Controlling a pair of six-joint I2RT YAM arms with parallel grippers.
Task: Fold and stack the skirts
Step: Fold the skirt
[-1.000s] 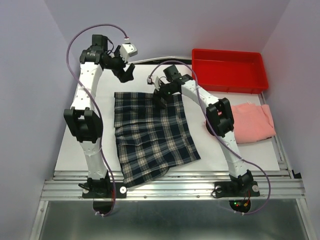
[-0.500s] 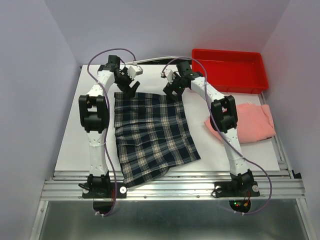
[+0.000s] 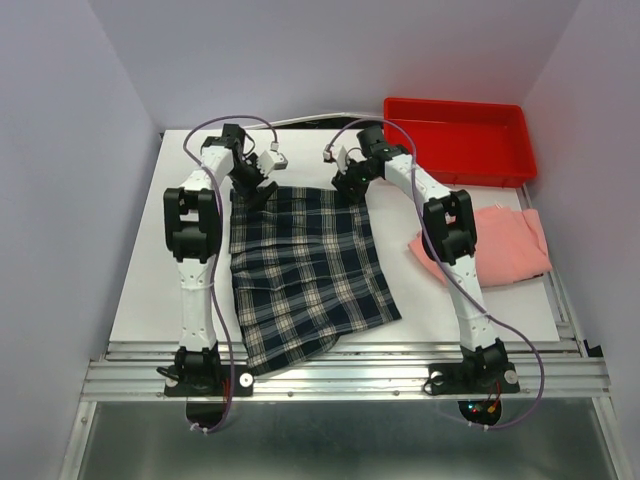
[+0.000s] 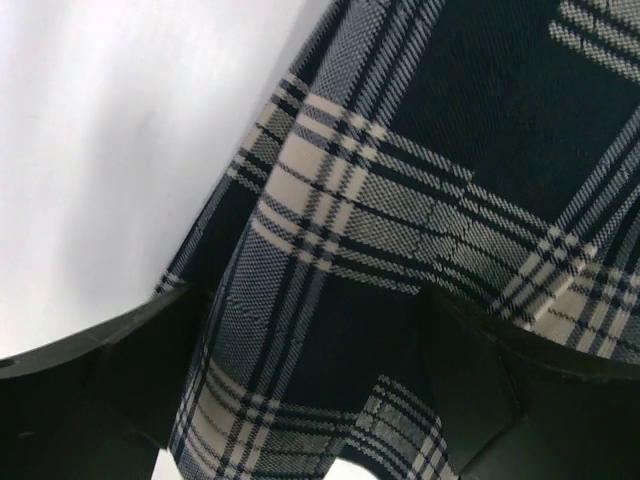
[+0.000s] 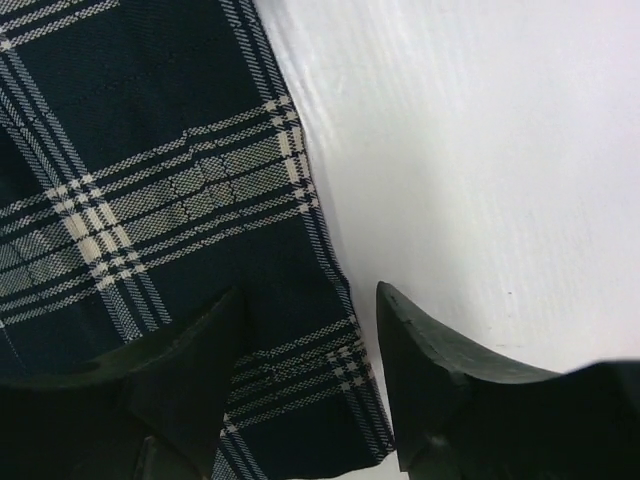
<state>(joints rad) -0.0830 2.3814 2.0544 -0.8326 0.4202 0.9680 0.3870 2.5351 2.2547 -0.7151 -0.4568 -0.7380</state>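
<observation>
At far-L corner of plaid skirt [image 3: 300, 270], approx 11 o'clock of cloth centre:

1. L gripper [image 3: 258, 188]. Fingers [image 4: 130, 370] spread wide, nothing clamped. Plaid fabric lies betw. them. Skirt's edge runs up to one finger, w/ white table [image 3: 140, 290] beyond it in wrist view.
2. R gripper [image 3: 347, 184]. At skirt's far-R corner, approx 1 o'clock. Fingers [image 5: 440, 380] apart, gap narrower than L's. Skirt's edge and corner lie betw. them; no pinch visible.
3. Plaid skirt. Dark navy-green w/ white lines, spread flat mid-table. Widens toward near side. Near-L corner reaches front rail [image 3: 340, 365] at approx 7 o'clock.
4. Pink skirt [image 3: 505, 245]. Plain salmon, folded flat at 3 o'clock of plaid, apart from it. Partly hidden behind R arm [image 3: 445, 235].
5. Red tray [image 3: 455, 102]. Far-R of table, 1–2 o'clock, just beyond pink skirt.
6. Table. White top, under both skirts and tray.
</observation>
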